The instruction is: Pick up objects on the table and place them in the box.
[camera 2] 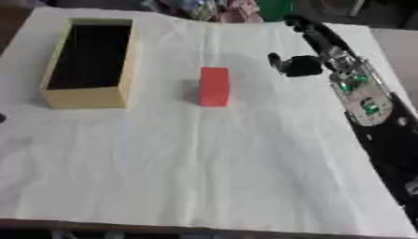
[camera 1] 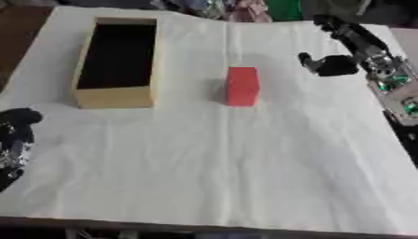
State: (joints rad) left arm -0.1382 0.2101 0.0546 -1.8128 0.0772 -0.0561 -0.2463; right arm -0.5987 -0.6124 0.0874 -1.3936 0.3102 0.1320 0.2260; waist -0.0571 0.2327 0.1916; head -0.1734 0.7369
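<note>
Red block point(camera 1: 242, 86) lies mid-table point(camera 1: 245, 177), well right of the empty box point(camera 1: 114, 95). Right hand point(camera 1: 329, 65), open and holding nothing, hangs to its right; it should be lowered across the block's narrow sides, then closed. Left hand point(camera 1: 15, 135) is idle; its fingers cannot be told.

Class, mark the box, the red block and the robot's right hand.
box point(camera 1: 115, 97), left eye view, its near wall.
red block point(camera 1: 242, 86), left eye view, its top face.
right hand point(camera 2: 300, 66), right eye view, its dark palm.
</note>
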